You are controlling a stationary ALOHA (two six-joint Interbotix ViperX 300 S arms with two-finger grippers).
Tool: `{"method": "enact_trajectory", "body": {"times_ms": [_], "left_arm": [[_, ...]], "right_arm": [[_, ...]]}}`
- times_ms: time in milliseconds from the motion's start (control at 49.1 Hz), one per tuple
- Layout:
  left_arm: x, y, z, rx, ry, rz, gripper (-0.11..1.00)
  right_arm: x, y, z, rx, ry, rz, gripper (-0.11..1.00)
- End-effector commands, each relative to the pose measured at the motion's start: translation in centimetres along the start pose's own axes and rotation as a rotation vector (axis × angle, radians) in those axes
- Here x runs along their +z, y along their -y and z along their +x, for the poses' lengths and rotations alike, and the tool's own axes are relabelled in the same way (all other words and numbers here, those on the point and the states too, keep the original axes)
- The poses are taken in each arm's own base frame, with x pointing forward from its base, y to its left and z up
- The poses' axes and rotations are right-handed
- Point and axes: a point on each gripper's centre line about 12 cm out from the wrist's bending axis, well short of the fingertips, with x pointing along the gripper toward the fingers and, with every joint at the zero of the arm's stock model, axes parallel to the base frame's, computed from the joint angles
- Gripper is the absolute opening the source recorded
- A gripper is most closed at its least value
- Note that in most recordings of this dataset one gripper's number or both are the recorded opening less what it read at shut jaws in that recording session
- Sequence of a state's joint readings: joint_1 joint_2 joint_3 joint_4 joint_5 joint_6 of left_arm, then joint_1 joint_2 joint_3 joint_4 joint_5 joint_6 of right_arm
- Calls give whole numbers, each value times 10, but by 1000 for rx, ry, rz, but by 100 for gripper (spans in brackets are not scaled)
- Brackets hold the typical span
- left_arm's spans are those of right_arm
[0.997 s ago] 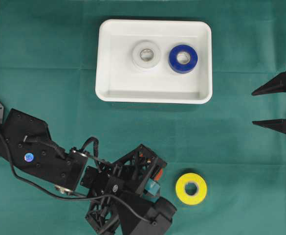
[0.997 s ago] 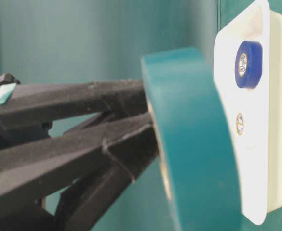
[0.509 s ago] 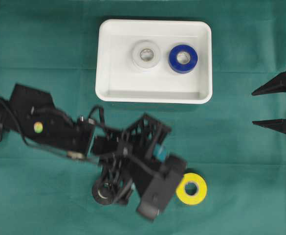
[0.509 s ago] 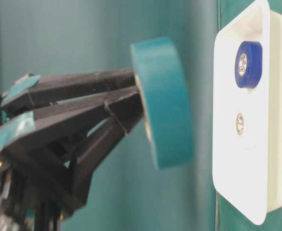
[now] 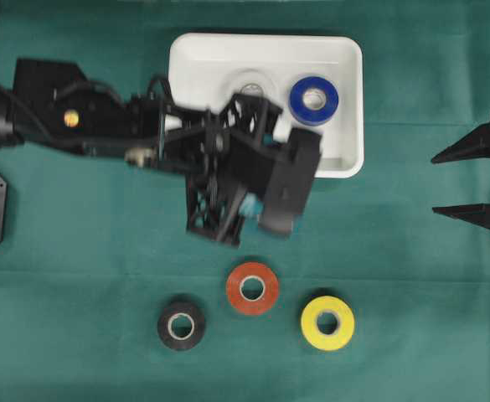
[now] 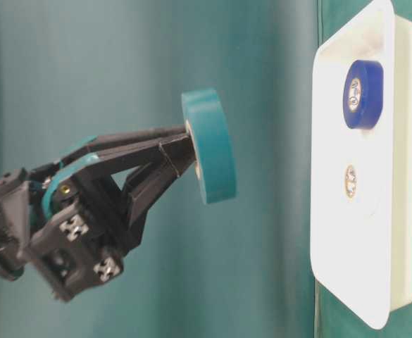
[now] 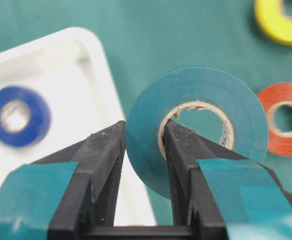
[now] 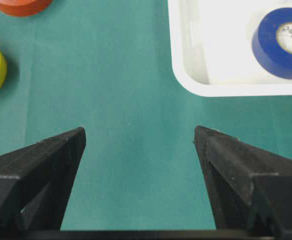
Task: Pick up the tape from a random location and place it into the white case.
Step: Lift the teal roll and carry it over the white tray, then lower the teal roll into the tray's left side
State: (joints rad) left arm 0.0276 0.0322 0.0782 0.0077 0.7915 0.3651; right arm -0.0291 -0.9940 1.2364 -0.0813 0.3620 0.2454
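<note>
While the teal tape is pinched by the left hand, it is held just below the white case in the overhead view.

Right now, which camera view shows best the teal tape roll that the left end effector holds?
The left wrist view: the teal tape roll is large in it, one finger inside its core. The table-level view shows it edge-on; overhead, the arm almost hides it; the right wrist view misses it.

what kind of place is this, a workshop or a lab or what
Most likely a robot lab test bench: a green cloth covers the table, two black arms work over it, the left pincer holding a teal tape roll, and a white case holds sorted rolls.
</note>
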Motion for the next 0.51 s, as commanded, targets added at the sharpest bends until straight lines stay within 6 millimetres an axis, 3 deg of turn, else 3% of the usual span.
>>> {"method": "enact_trajectory", "body": {"times_ms": [0, 264, 488], "left_arm": [[3, -19, -21, 43, 46, -31, 20], [-19, -67, -24, 119, 25, -123, 20], [-31, -89, -25, 151, 8, -169, 20]], "right_arm": [[8, -2, 0, 3, 12, -2, 83], [7, -1, 1, 2, 1, -1, 83], [6, -2, 2, 2, -3, -3, 83]]}}
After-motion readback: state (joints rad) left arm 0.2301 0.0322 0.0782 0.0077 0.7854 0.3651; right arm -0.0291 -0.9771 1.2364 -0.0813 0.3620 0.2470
